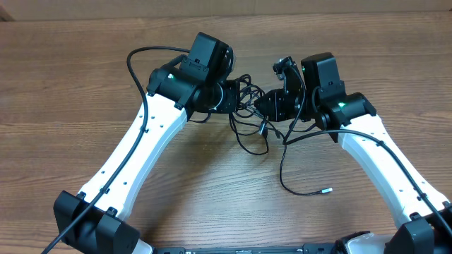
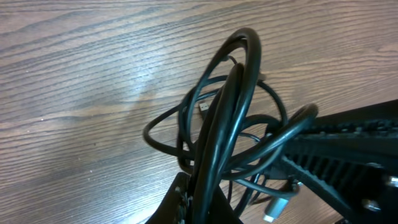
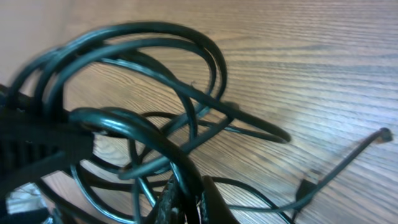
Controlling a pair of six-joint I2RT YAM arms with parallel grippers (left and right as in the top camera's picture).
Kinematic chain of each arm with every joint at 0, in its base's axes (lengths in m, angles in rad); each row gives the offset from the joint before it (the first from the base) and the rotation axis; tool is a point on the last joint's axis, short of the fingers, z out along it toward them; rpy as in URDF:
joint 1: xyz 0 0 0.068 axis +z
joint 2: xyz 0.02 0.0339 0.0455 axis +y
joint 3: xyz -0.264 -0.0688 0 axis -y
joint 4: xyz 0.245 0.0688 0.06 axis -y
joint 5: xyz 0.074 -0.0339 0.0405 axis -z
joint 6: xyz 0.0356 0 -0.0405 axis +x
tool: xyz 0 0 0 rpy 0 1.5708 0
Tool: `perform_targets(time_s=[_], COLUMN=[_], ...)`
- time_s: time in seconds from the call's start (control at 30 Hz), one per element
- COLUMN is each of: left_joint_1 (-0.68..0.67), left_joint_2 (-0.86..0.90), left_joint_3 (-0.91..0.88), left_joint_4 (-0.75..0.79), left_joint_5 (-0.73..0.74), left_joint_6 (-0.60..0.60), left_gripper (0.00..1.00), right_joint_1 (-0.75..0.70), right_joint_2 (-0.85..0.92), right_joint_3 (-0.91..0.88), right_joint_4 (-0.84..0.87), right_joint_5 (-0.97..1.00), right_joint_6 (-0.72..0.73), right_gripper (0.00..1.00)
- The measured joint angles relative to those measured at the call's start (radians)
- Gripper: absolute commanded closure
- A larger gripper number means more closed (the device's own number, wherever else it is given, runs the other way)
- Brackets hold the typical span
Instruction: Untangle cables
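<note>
Because the cables [image 1: 248, 121] hang knotted above the centre of the table [image 1: 63, 77], the left gripper [image 1: 227, 95] pinches them from nine o'clock and the right gripper [image 1: 274, 106] from three o'clock, presumably to pull loops apart; one plug end [image 1: 328, 189] trails toward five o'clock.

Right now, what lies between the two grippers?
The knot of cables fills the gap between the left gripper and the right gripper, seen in the overhead view.
</note>
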Motion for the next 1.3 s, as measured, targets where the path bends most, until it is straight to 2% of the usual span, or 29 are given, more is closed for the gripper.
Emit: perform_targets(time_s=[0.3,0.43,0.77,1.0,1.07,1.1,1.3], left_joint_1=[-0.003,0.001,0.008,0.023,0.046,0.057,0.114], left_joint_2=[0.0,0.001,0.001,0.0,-0.004,-0.006,-0.037], left_joint_3=[0.0,0.0,0.0,0.0,0.0,0.0,0.0], left_joint_4=[-0.02,-0.039,-0.048,-0.067,-0.071,-0.071,-0.077], left_joint_5=[0.032,0.028,0.018,-0.014,-0.036,-0.044,-0.068], left_joint_6=[0.01,0.01,0.037,0.078,0.09,0.095,0.108], left_gripper=[0.96,0.96,0.95,0.9,0.92,0.96,0.96], right_joint_1=[0.035,0.041,0.047,0.037,0.019,0.011,0.003], right_joint_2=[0.0,0.0,0.0,0.0,0.0,0.0,0.0], right_joint_3=[0.015,0.015,0.015,0.014,0.014,0.014,0.014], right_joint_4=[-0.136,-0.126,-0.124,-0.15,-0.156,-0.156,-0.177], right_joint_5=[0.246,0.258,0.256,0.302,0.335,0.35,0.391], right_joint_6=[0.161,0.198,0.22,0.229,0.232,0.234,0.239], right_gripper=[0.96,0.96,0.96,0.96,0.96,0.96,0.96])
